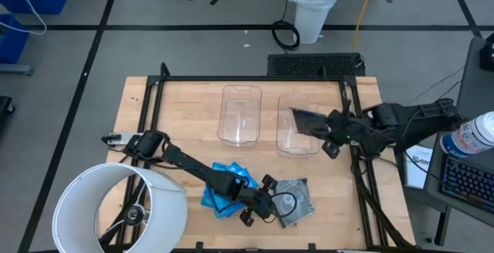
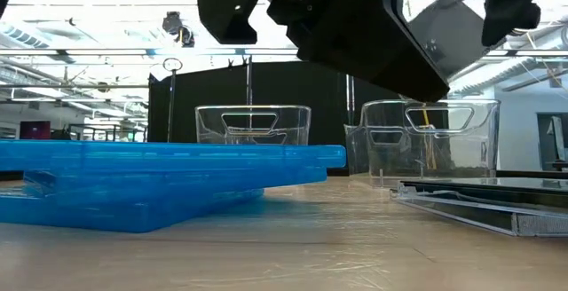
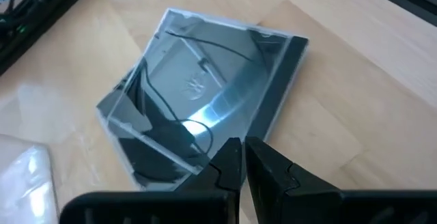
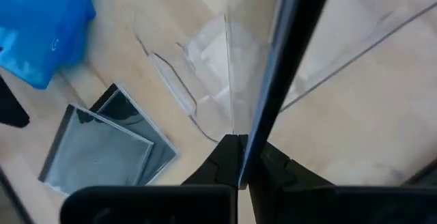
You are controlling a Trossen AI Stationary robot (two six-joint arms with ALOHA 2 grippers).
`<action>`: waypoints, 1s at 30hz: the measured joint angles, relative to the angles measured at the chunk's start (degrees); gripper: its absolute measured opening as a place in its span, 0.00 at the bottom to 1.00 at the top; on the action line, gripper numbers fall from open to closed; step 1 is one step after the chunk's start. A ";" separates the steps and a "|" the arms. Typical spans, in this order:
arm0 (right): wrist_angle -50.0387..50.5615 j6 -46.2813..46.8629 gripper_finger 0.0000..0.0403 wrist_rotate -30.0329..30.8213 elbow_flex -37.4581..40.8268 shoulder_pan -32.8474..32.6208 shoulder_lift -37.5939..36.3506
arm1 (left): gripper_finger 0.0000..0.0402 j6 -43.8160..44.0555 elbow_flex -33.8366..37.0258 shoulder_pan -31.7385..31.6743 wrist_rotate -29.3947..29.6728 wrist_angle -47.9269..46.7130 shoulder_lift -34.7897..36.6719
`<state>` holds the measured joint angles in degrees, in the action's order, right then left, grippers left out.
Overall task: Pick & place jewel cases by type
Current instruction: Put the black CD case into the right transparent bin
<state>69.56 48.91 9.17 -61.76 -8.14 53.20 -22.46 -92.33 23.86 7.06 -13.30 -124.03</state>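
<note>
Sorting is under way with both arms engaged. Right gripper (image 1: 330, 126) has its jaws closed on the thin edge of 1 dark jewel case (image 1: 307, 120), held tilted above the right bin (image 1: 298, 146) toward the far right of the desk (image 1: 185, 122); the edge grip keeps the flat case angled so it can drop between the bin walls, judged as the release position for the smoky type. The left bin (image 1: 240, 115) stands just beside it, presumably reserved for the other type. Left gripper (image 1: 264, 207) sits at the near edge of the desk with its jaws almost together, holding nothing, its tips hovering above the grey jewel cases (image 1: 292, 201) lying flat there; the narrow gap suits pinching a thin case edge. Blue jewel cases (image 1: 225, 187) lie overlapped just beside the grey ones, near the middle of the near edge, not yet sorted.
</note>
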 joint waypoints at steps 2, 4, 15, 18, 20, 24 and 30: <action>-1.02 -0.13 0.02 -3.87 0.00 2.84 0.73 | 0.08 -0.61 0.00 0.04 -0.03 -0.25 0.00; -2.64 -1.29 0.02 -7.09 0.00 5.85 1.41 | 0.08 -1.09 0.00 0.06 -0.08 -0.31 0.00; -8.86 -3.82 0.02 -21.00 0.00 14.95 2.80 | 0.08 -4.15 0.00 -0.70 -0.08 -0.23 0.00; -9.08 -1.47 0.02 -17.86 0.00 15.63 2.72 | 0.08 -5.38 0.00 -1.32 -0.05 -0.51 0.00; -8.47 1.75 0.02 -16.13 0.19 16.14 2.76 | 0.08 -5.77 0.00 -1.76 -0.05 -0.57 0.00; -8.22 9.51 0.02 -18.14 1.69 17.99 3.09 | 0.08 -6.48 0.00 -2.72 -0.09 -0.57 0.00; -10.10 15.94 0.01 -24.08 3.64 19.75 4.22 | 0.08 -6.91 0.00 -3.88 -0.08 -0.60 0.00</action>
<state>59.46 64.85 -14.91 -58.11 11.62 57.42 -29.37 -92.33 19.99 6.98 -13.89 -124.03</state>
